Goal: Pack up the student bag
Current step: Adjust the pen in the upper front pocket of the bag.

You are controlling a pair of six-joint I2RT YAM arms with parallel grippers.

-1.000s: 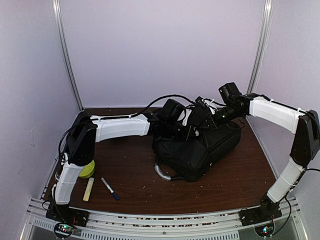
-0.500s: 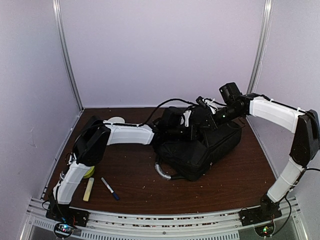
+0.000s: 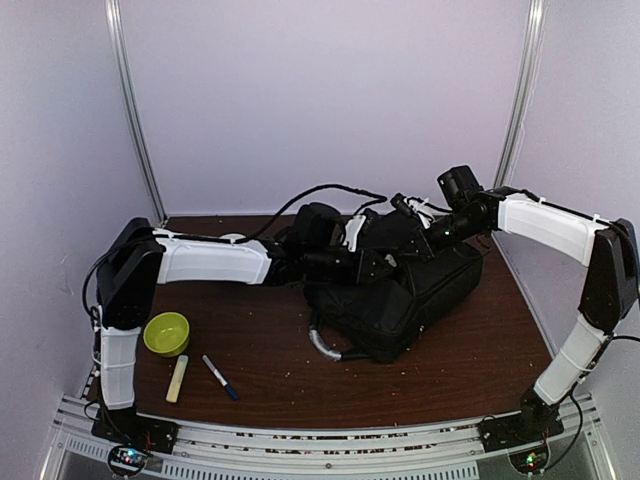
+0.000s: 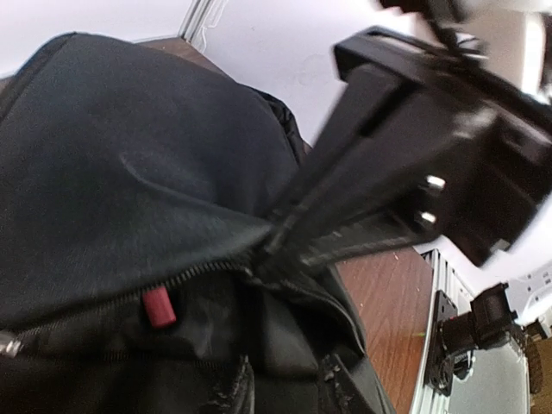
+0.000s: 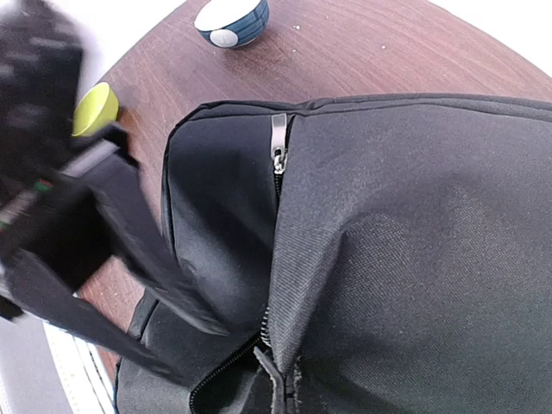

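The student bag (image 3: pixel 405 295) is a large black fabric bag lying mid-table, its grey handle (image 3: pixel 321 344) at the near left. My left gripper (image 3: pixel 372 266) is at the bag's top left edge; in the left wrist view its fingertips (image 4: pixel 233 390) are partly open at a fold of black fabric beside a zipper with a red pull (image 4: pixel 158 308). My right gripper (image 3: pixel 393 249) is shut on the bag's zipper edge (image 5: pixel 278 155) close by, pinching it up. Its fingers (image 4: pixel 345 216) also show in the left wrist view. The bag's inside is hidden.
A green bowl (image 3: pixel 166 333), a pale yellow stick (image 3: pixel 177 379) and a blue marker (image 3: pixel 220 377) lie at the near left. A blue and white bowl (image 5: pixel 231 21) sits at the back left behind my left arm. Walls close in the table on three sides.
My left arm's elbow has swung back to the left and its wrist has shifted left along the bag's top, uncovering the green bowl. The right arm and the bag have stayed put.
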